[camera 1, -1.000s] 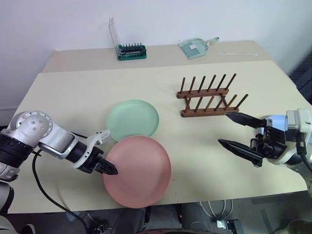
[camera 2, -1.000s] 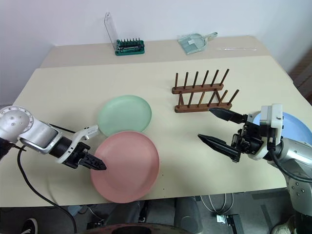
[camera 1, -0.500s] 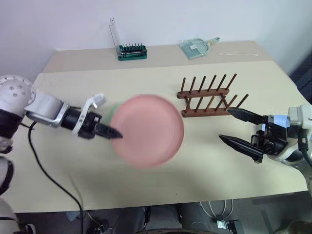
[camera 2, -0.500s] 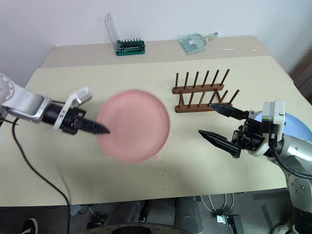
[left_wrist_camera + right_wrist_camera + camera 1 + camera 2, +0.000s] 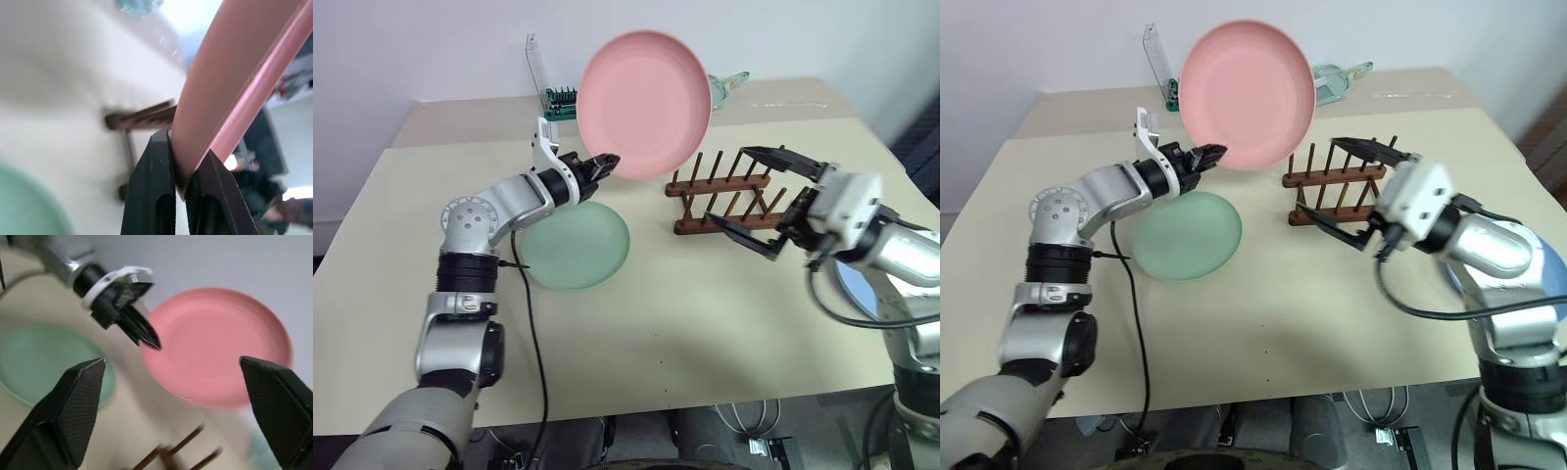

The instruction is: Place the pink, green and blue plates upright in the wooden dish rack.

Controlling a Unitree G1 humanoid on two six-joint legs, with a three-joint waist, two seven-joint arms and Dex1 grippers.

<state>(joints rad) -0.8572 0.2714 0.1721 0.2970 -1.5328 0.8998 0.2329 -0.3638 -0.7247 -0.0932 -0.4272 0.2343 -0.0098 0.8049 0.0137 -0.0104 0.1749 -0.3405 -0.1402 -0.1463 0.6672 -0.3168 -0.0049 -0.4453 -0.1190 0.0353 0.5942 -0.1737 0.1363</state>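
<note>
Gripping pink plate: left pincer, shut.

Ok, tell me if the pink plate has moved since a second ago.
Yes. The left gripper has lifted the pink plate off the table, up and toward the dish rack; it now stands upright above the green plate.

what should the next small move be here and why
Probably bring the open right gripper in to take the far edge of the pink plate. The left gripper pinches that plate by its rim only and holds it upright in the air, above and beside the rack, while the right gripper's fingers are spread wide beside it. A second grip should steady it for slotting between the pegs.
</note>
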